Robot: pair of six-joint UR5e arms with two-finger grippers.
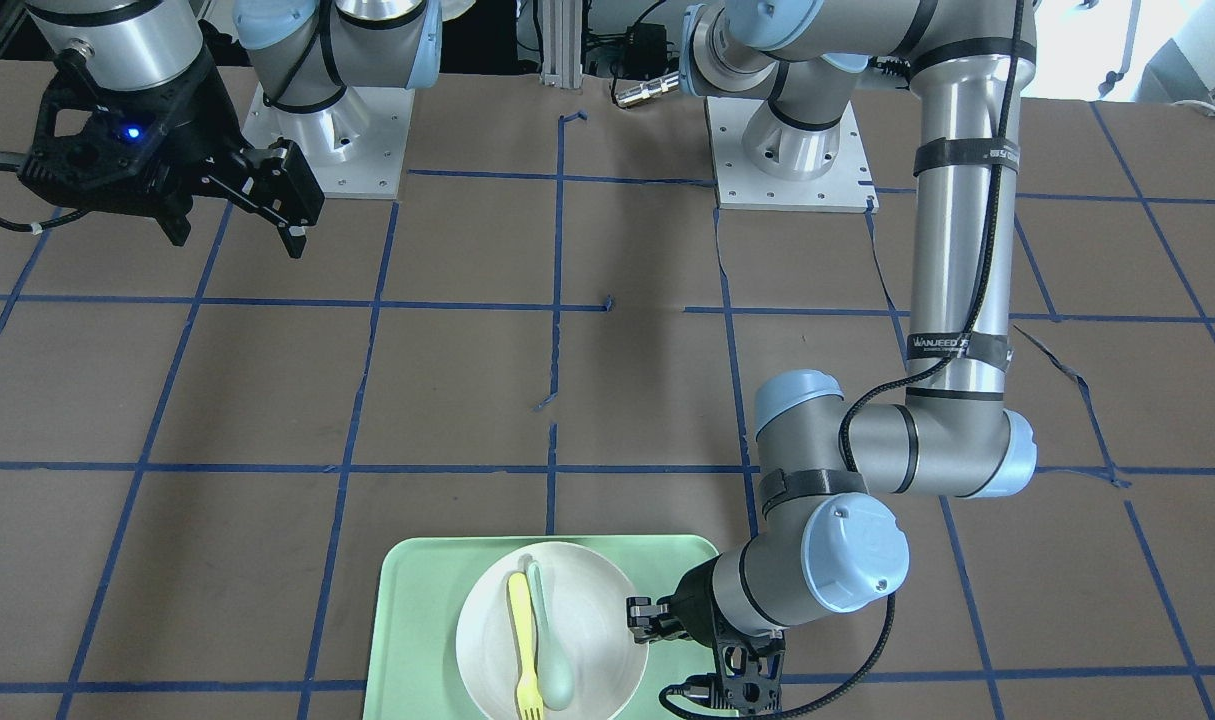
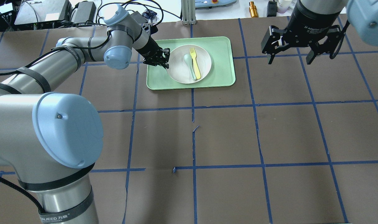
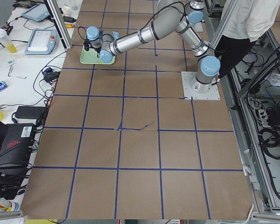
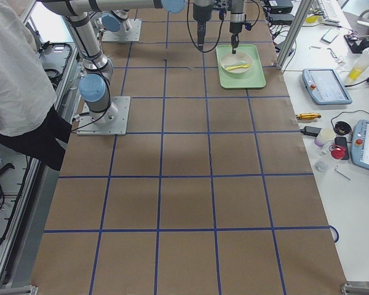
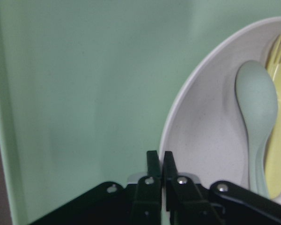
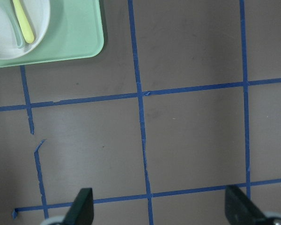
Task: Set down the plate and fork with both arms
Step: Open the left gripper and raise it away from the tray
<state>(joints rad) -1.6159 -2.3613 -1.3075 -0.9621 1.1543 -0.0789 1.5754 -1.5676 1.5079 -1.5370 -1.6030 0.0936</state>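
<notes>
Brown-papered table (image 2: 226, 133) gridded in blue tape, mint-green tray (image 2: 221, 62) at its far edge. The plate (image 2: 178, 70) there carries fork (image 2: 195, 63) and spoon (image 2: 189, 62). The left gripper (image 2: 166, 60) pinches its rim. The right gripper (image 2: 289, 60) hangs spread.

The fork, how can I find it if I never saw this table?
Look for the mint-green tray on the brown table. A round white plate sits on it, holding two utensils. The fork is the yellow one with tines, beside a grey-green spoon.
</notes>
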